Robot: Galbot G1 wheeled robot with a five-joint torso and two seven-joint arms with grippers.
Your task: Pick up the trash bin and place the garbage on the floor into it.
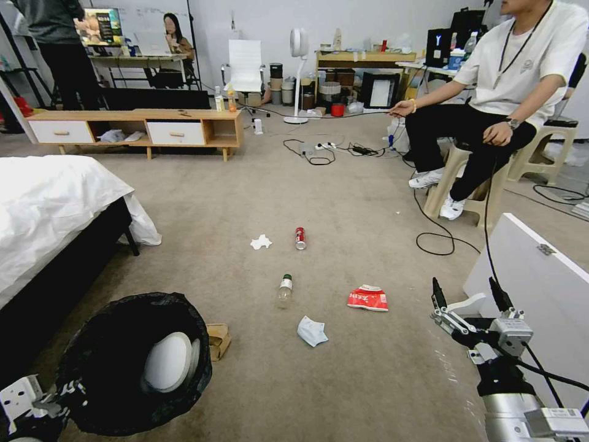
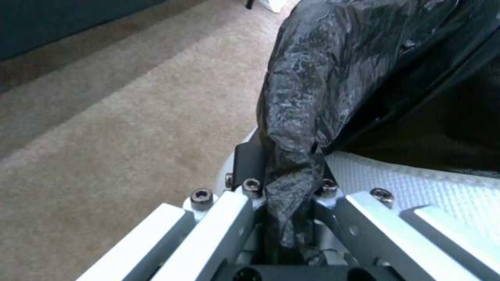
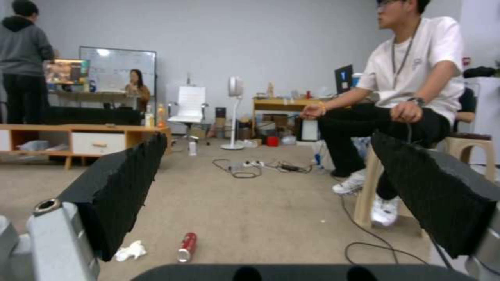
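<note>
The trash bin (image 1: 116, 325) is at the lower left of the head view, its black bag spilling over the rim and white showing inside. My left gripper (image 1: 61, 396) is shut on the bagged rim (image 2: 291, 156). Garbage lies scattered on the floor (image 1: 368, 202): a white tissue (image 1: 261, 242), a red can (image 1: 300, 237), a green-capped bottle (image 1: 284, 289), a red-white wrapper (image 1: 368, 298), a pale blue mask (image 1: 311, 331) and a brown paper piece (image 1: 218, 339) beside the bin. My right gripper (image 1: 467, 293) hangs open to the right of the wrapper, with the can (image 3: 186, 246) and tissue (image 3: 130, 250) ahead of it.
A bed (image 1: 55, 209) with white sheets stands along the left. A white cabinet (image 1: 540, 276) is close on the right. A person sits on a stool (image 1: 454, 184) at the back right, with black cables (image 1: 435, 239) on the carpet. A low wooden cabinet (image 1: 141, 126) lines the far side.
</note>
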